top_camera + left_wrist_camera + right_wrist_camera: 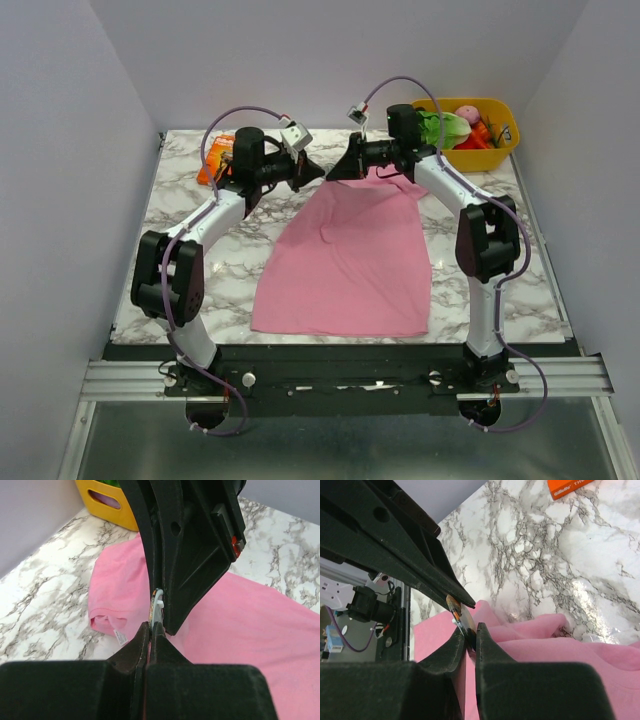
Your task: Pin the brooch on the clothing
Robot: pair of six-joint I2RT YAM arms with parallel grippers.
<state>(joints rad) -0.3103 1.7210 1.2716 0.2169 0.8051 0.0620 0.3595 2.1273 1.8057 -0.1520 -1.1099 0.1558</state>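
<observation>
Shows only the thin edge of the brooch (459,615), its face turned away and its lower end lost between the right fingers (487,647). Crops the orange package (570,486), far beyond those fingers, at the top edge. Hides the T-shirt (560,645) collar behind the fingers.
</observation>
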